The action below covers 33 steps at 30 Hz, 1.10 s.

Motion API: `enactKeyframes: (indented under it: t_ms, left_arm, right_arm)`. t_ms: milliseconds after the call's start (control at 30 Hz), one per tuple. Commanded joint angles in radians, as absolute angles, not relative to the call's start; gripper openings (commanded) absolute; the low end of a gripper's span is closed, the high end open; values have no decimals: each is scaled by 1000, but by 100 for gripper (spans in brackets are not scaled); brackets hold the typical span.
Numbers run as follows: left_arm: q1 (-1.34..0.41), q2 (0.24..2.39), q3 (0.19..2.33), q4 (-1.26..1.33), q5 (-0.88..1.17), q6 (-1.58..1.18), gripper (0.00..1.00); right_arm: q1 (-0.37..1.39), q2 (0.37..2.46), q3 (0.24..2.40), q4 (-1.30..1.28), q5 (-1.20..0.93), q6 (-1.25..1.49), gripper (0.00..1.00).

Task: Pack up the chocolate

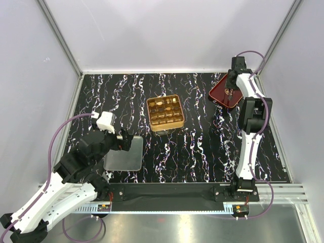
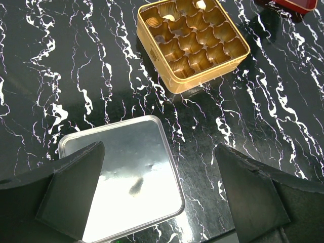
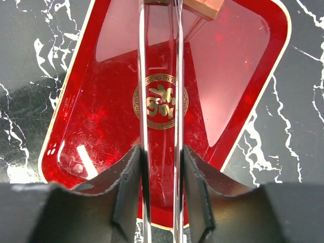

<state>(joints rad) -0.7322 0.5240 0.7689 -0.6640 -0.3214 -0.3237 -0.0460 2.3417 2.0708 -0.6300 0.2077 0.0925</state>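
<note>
One squarish tan chocolate [image 3: 203, 6] sits at the far tip of the clear tongs [image 3: 143, 101] pinched in my right gripper [image 3: 161, 167], above the far end of the red tray [image 3: 101, 116]; whether it touches the tray I cannot tell. A few pale and tan pieces [image 2: 167, 18] sit singly in cells along the far rows of the gold tin [image 2: 202, 82]

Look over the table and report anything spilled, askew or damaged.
Nothing looks spilled or broken. The gold tin and the red tray both sit turned at an angle to the edges of the table, and a silver lid lies flat, apart from the tin.
</note>
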Motion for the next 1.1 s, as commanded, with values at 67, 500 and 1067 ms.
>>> enactKeyframes:
  t_ms: [67,500,1067]
  left_arm:
    - [-738,537,769,-640,-328,-327,99]
    - [-738,514,769,-641,-328,-325,99]
    - [-741,468,772,-653,-387,-330,99]
  right_arm:
    - [-43,2300,2116,-659,238,87,36]
    - [125,1909,1869,-775,115,202,26]
    - [713,1651,1533,-686,24,365,27]
